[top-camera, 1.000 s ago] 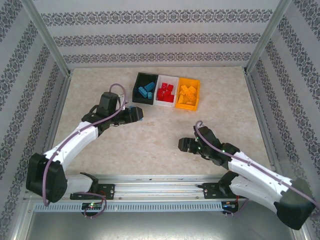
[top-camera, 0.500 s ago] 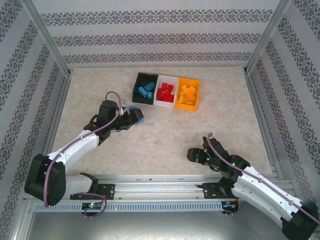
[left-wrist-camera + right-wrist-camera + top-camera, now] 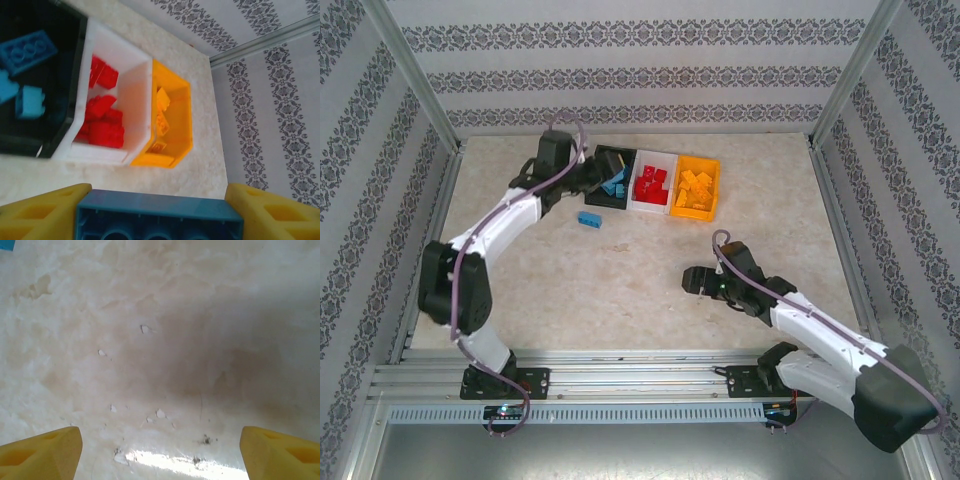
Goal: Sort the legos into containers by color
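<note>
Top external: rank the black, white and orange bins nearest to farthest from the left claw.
1. Black bin: left end of the row; the left claw, gripping a blue brick, is right over it.
2. White bin: middle of the row.
3. Orange bin: right end.

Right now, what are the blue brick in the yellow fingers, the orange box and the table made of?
Blue hollow-backed brick, between the yellow fingers: looks like hard moulded plastic, smooth, crisp edges. Orange rectangular open-top bin: probably plastic too, thin smooth walls. Beige mottled table top: marble-look, shiny where light glares; real stone or print, I cannot tell.
</note>
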`<state>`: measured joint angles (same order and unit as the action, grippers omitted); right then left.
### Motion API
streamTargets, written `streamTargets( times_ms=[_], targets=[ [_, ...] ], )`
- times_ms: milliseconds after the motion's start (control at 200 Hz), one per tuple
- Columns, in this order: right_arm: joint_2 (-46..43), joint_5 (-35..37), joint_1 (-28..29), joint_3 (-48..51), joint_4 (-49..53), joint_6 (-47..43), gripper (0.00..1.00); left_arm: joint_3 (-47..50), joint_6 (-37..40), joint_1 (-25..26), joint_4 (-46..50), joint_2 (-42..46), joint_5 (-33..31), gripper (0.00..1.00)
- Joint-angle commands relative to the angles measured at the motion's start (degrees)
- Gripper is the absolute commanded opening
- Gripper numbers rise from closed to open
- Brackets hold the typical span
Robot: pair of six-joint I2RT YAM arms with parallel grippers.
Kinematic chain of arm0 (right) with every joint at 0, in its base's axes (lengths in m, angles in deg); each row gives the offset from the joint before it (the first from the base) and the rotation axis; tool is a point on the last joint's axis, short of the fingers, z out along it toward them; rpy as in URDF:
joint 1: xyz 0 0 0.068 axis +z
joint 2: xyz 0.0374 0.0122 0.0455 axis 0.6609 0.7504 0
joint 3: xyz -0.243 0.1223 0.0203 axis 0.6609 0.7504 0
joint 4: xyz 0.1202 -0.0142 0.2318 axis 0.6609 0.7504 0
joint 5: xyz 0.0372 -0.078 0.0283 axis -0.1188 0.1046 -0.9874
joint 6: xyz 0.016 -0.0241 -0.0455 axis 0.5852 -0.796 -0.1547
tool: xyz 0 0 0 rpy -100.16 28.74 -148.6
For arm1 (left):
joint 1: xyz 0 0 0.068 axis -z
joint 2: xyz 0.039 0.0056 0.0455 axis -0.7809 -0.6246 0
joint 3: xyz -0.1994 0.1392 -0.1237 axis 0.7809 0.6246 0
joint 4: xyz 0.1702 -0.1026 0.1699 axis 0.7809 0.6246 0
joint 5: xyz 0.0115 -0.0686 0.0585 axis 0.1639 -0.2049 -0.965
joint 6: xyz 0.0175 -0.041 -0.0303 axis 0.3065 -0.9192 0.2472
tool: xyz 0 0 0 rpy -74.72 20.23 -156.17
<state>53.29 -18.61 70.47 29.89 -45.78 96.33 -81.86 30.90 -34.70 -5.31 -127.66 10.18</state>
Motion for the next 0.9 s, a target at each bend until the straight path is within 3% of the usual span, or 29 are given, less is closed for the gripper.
streamTargets(
  times_ms=[0, 255, 415, 669, 894],
  targets=[
    [2.7, -3.4, -1.4, -2.2, -3.1, -2.8, 0.83, -12.0, 5.9, -1.2, 8.6, -6.2, -0.2, 0.67],
    [11.0, -7.5, -3.5, -4.9, -5.7, -3.8, 0.83, -43.5, 13.2, -1.5, 22.0, -25.9, -5.2, 0.67],
    [15.7, -9.0, -3.6, -6.8, -6.3, -4.1, 0.83, -58.1, 15.8, -1.5, 27.4, -36.1, -8.4, 0.67],
    [18.6, -9.1, -4.1, -7.7, -6.5, -5.2, 0.84, -60.4, 20.9, -1.4, 28.1, -42.6, -17.5, 0.67],
    [22.6, -10.2, -4.5, -9.6, -6.8, -5.4, 0.83, -55.0, 20.8, -1.2, 25.2, -43.7, -19.7, 0.67]
  ],
)
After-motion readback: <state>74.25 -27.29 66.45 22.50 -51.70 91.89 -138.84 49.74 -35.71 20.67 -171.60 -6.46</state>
